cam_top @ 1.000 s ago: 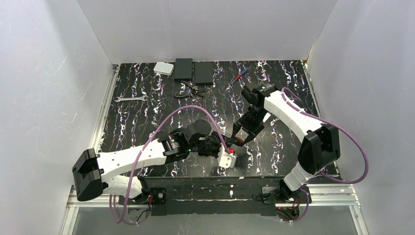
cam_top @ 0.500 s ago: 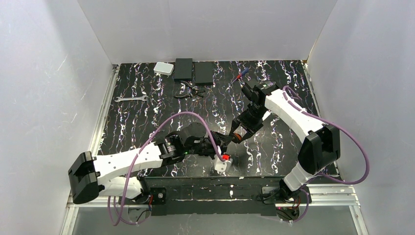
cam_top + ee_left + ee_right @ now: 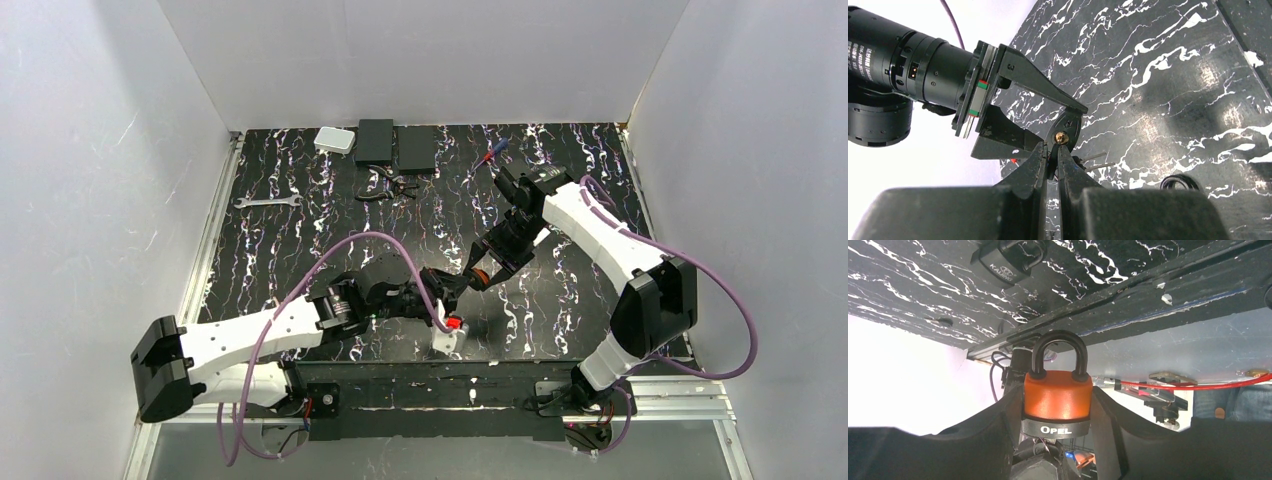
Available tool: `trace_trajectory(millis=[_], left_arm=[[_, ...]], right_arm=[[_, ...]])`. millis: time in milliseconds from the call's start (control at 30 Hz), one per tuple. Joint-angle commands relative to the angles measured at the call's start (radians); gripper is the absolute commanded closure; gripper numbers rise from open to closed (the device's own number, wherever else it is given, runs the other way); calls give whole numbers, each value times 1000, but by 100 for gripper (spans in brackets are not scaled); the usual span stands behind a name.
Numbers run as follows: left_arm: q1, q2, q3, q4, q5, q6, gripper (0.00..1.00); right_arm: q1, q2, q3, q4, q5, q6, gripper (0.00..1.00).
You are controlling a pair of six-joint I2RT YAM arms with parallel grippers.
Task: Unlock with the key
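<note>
Black, white-veined table (image 3: 300,250): both arms are bolted at its near edge and all loose items are carried on it.

Right tool (image 3: 481,274): clenched on the body of the orange padlock and raised clear of the table, so that the lock is steadied for the other arm.

Left tool (image 3: 452,286): set against the lock's underside, fingers (image 3: 1035,162) pinched almost together on a thin dark item, judged to be the key.

Orange padlock (image 3: 1058,396): black shackle seen closed. The black base with its brass keyhole (image 3: 1060,136) is turned toward the left arm for access.

Black padlock (image 3: 1003,262): laid on the table, apart from the work and untouched.

Key (image 3: 1051,159): gripped in the left tool, mostly hidden by the fingers. Its tip is placed at the keyhole, but how far in cannot be told. The turn is judged not yet done. Alignment should be held square, or so small a key may be twisted out of the grip.
</note>
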Motion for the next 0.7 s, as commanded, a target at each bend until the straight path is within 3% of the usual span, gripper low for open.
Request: trace_trajectory(millis=[0,267,400,567,667], left_arm=[[17,-4,-34,-122,-3,138,100],[17,-13,-25,-189,-34,250,100],[17,-15,-13,-48,-42,60,100],[17,-11,3,33,-72,-71,100],[17,1,8,49,-116,-51,100]], right_arm=[[26,-75,79,-54,-311,-6,99],[26,-101,69,-67,-350,-20,99],[26,-107,82,-24,-346,27,99],[28,-103,90,-30,-344,29,99],[28,-116,69,-23,-367,49,99]])
